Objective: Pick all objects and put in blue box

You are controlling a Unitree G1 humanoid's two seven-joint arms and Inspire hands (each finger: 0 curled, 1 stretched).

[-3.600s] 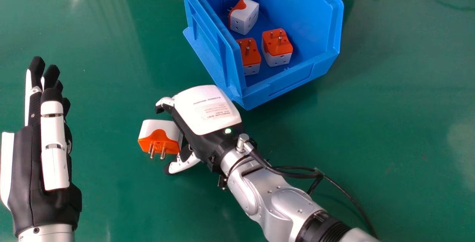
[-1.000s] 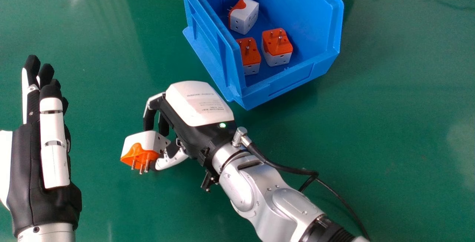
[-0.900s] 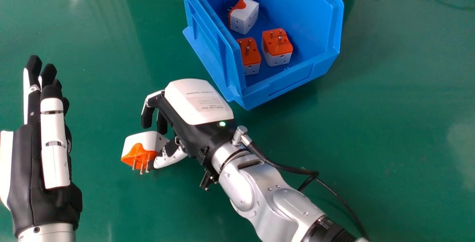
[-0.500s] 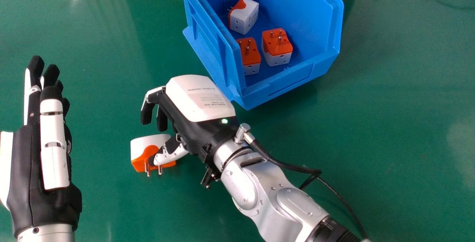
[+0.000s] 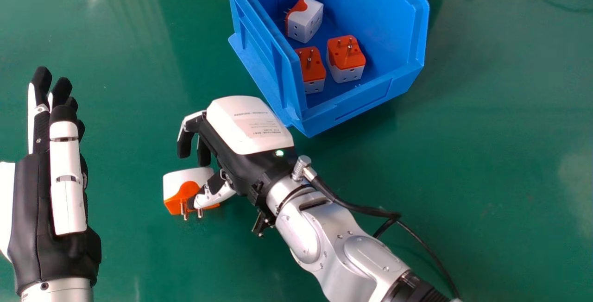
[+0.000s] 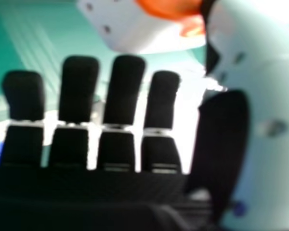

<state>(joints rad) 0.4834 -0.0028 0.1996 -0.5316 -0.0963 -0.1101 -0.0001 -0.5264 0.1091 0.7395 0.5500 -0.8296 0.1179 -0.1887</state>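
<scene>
The plug adapter sits on the desk, on the left and near side of the right robot hand, with its white part facing away from the robot and its orange face and metal pins towards it. Its longer side runs roughly across the head view, while the right robot hand points obliquely, far and to the left, so the two are not lined up.

That hand is partly open: its fingers bend down on the far side of the adapter with a gap left between, and its thumb crosses the orange face by the pins. Whether the thumb touches cannot be told; nothing looks gripped. In the right hand view the adapter is out past the fingertips, close by the thumb.

The left robot hand, at the left edge of the head view, is open with straight fingers and well apart, so the right is the nearer one for this pick. The next move probably calls for shifting the palm left and nearer, so the fingers can close opposite the thumb. Closing from here could tip or push the adapter. The blue box, with three more adapters inside, stands just beyond the right robot hand.
</scene>
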